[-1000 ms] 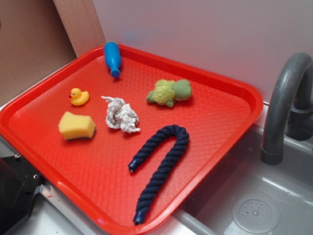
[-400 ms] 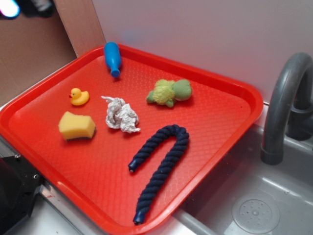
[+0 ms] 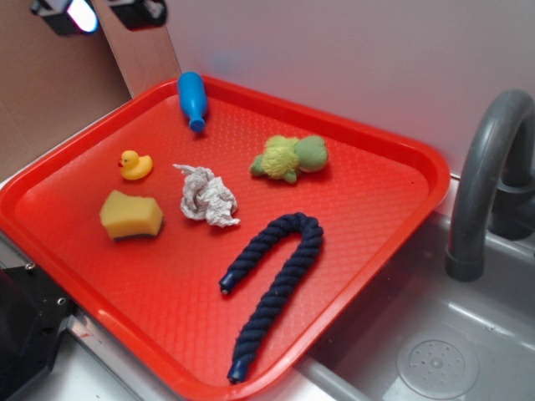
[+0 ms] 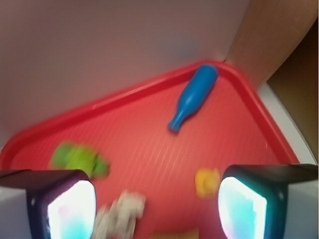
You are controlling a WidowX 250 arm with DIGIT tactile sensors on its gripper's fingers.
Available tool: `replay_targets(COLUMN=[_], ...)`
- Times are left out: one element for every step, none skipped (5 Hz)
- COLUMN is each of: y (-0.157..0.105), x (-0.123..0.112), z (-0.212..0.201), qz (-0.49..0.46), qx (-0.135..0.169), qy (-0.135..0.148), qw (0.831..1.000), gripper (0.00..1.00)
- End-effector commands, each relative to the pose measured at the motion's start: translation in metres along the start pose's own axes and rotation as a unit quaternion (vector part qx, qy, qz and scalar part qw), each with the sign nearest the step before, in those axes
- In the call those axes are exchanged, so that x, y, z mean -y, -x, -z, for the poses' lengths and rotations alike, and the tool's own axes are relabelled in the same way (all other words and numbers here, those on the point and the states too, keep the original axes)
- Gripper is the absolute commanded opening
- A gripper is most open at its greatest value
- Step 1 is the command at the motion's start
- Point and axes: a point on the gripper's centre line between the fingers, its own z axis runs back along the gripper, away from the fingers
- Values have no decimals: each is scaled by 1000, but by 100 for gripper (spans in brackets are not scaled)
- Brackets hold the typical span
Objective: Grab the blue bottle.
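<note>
Gripper (image 3: pixel 99 14) hung high at the far left of the exterior view, fingers spread and empty, well above the tray and apart from everything on it; in the wrist view the two lit fingertips (image 4: pixel 70 209) framed the bottom corners with a wide gap between them.

Its target, the blue bottle (image 3: pixel 192 98), lay on its side in the far left corner of the red tray (image 3: pixel 393 217), fat base close against the rim and narrow neck pointing toward the tray's middle. Judging from this, the approach was the step in hand. A good grasp would likely bring the fingers down across the rounded body rather than the thin neck, turned so they straddle its width, with care that the far finger does not strike the raised rim beside the base. The smooth plastic could roll or squirt out if pinched off centre.

Sharing the tray: a yellow rubber duck (image 3: pixel 134 164) nearer on the left, a yellow sponge (image 3: pixel 131 215) just nearer than that, a crumpled paper wad (image 3: pixel 206 197) mid-tray, a green plush toy (image 3: pixel 290 157) to the right, and a dark navy rope (image 3: pixel 276 284) curved at the near side. A grey sink (image 3: pixel 435 359) with a faucet (image 3: pixel 485 175) sat to the right
</note>
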Motion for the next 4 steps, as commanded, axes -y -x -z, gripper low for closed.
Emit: replay_targets(y=[-40, -53, -62, -64], x=[-22, -31, -37, -51], z=[50, 74, 93, 108], qz=[-52, -86, -114, -126], qx=[68, 86, 94, 93], qy=[-52, -71, -93, -112], qw=[995, 990, 985, 981], gripper=[100, 100, 100, 100])
